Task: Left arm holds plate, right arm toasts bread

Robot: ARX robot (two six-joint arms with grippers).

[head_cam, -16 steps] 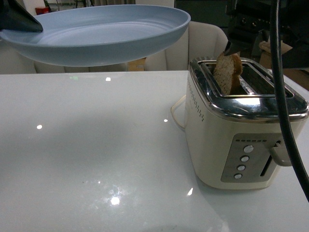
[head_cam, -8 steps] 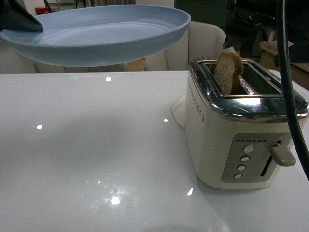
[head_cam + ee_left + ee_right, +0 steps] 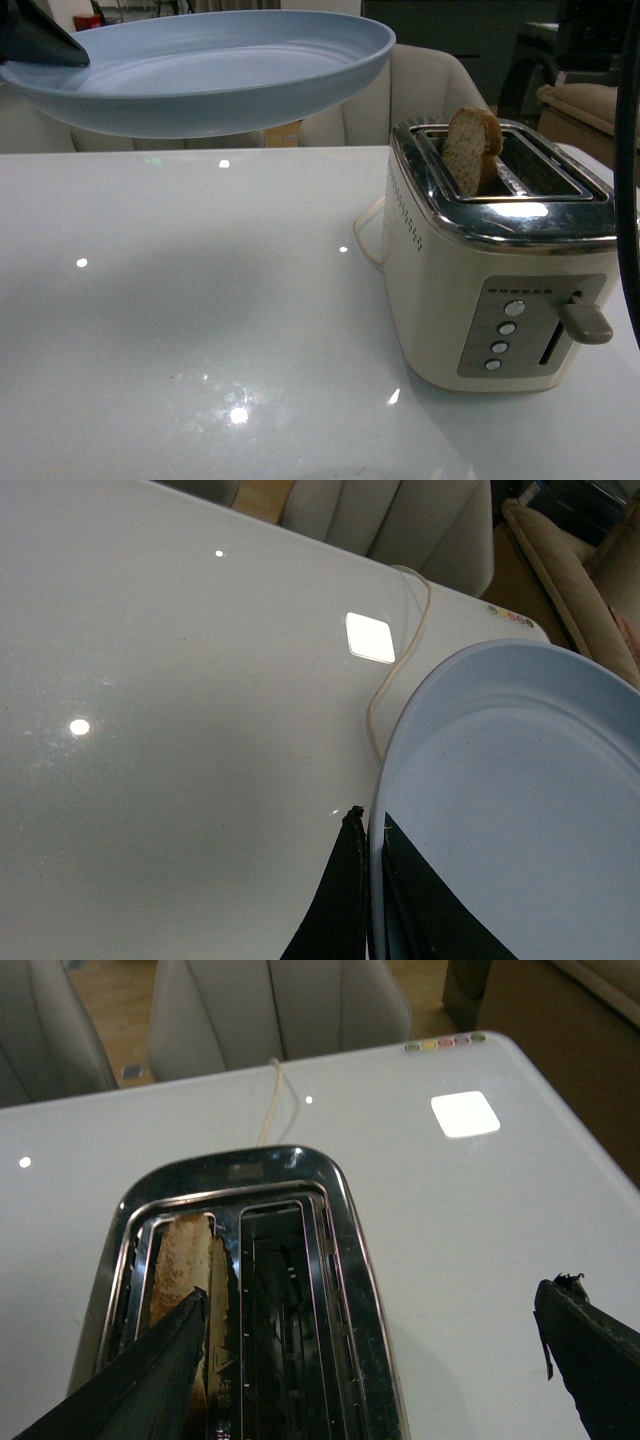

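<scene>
Near edge of the desk, white and glossy, with the cream toaster at the right. Its lever sat high in its slot, so I judged toasting not yet started. The bread stood in the toaster's left slot, leaning, with its crust well above the chrome top.

My right arm hung to the near right of the toaster with jaws spread wide and nothing between them. Neither finger was close to the bread. Risk 1: a finger brought in low over the toaster could tip or drag the slice out of the slot. Risk 2: my black cable hung near the lever and could catch on it when I reached down. Risk 3: the slice might jam instead of sinking when the lever was pressed, since it leaned.

Further left, my left arm pinched the pale-blue plate by its rim alone, in the air well above the desk. Risk 4: so narrow a hold on a wide plate could let it sag or slip. Pale chairs stood behind.
</scene>
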